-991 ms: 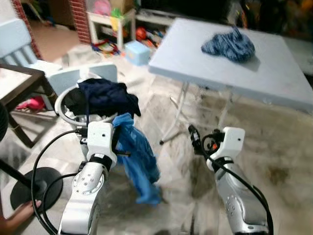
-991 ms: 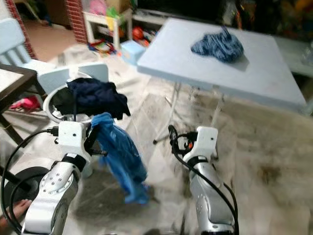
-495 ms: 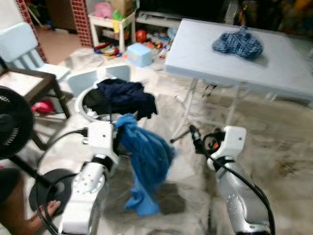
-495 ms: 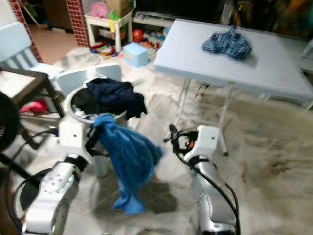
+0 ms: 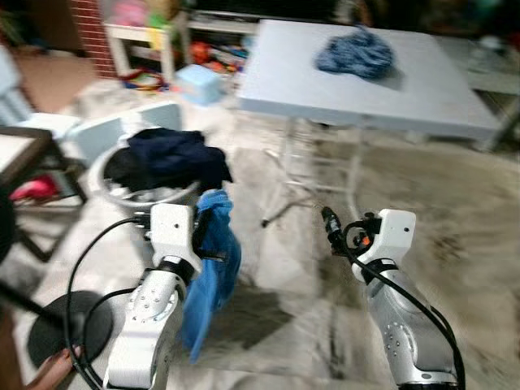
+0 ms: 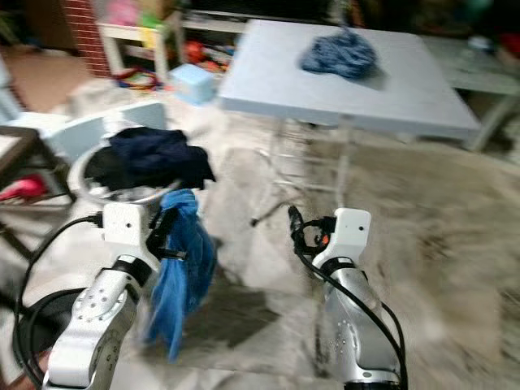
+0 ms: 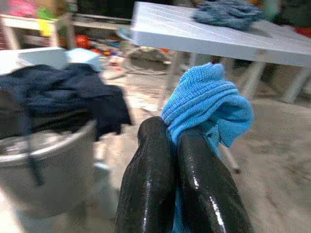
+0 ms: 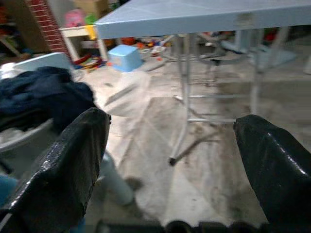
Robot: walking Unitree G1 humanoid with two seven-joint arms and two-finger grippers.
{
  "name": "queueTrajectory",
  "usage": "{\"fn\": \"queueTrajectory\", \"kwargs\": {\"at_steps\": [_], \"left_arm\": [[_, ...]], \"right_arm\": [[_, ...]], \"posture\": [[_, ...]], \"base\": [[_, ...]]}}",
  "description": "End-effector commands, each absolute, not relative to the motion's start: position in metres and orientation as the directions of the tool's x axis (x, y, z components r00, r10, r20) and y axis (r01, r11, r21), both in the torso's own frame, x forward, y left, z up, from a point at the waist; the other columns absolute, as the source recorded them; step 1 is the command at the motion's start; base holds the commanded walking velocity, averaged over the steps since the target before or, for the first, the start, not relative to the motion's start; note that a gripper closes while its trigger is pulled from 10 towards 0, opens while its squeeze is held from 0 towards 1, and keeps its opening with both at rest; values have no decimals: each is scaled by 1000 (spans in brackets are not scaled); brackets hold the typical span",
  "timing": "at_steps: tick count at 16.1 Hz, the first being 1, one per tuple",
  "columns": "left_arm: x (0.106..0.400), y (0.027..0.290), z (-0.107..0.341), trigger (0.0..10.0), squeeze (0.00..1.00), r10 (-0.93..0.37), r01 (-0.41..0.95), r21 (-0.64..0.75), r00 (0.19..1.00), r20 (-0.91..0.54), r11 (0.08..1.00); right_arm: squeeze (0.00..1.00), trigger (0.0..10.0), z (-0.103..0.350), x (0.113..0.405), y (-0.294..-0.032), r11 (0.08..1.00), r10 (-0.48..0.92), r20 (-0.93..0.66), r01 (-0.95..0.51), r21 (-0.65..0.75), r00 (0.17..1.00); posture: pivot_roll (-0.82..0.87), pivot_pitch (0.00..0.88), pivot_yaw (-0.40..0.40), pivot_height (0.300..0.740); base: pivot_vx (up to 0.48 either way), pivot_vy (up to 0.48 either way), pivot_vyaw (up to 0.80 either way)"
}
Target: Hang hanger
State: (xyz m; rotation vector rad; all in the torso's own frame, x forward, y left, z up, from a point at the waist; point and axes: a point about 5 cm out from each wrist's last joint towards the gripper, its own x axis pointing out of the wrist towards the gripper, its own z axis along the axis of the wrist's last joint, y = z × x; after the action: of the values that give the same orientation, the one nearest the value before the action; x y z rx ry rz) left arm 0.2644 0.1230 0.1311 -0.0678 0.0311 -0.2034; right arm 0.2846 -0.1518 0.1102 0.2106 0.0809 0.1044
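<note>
Head views motion-blurred; no hanger made out. Left claw raised at waist height, fingers pinched on bright blue cloth, which dangles toward floor beside laundry basket. Right claw forward, wide apart, holding nothing. Folding surface beyond.

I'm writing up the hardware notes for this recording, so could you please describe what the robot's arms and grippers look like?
Both arms are silver metal with rounded, dimpled forearm shells and a white boxy block at the wrist. Black cables loop along each arm; the right wrist shows a small orange-red detail. The left gripper and the right gripper each have two long, glossy black fingers with rounded tips.
</note>
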Motion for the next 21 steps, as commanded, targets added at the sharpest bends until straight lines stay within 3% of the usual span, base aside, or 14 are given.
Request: {"fn": "queueTrajectory", "kwargs": {"at_steps": [1, 17, 21], "left_arm": [[265, 121, 135, 10000, 0, -217, 217, -77, 976, 4, 973], [265, 120, 133, 10000, 0, -227, 225, -74, 974, -12, 971], [265, 119, 129, 10000, 0, -232, 228, -71, 972, -40, 971]], "right_arm": [[0, 10000, 112, 285, -153, 974, 108, -66, -92, 208, 992], [0, 10000, 112, 285, -149, 974, 105, -63, -90, 209, 992], [0, 10000, 112, 286, -149, 974, 98, -61, -84, 210, 993]], "posture": [[37, 62, -61, 740], [41, 67, -56, 740], [47, 65, -55, 740]], "base": [[262, 0, -800], [295, 301, -800], [0, 0, -400]]}}
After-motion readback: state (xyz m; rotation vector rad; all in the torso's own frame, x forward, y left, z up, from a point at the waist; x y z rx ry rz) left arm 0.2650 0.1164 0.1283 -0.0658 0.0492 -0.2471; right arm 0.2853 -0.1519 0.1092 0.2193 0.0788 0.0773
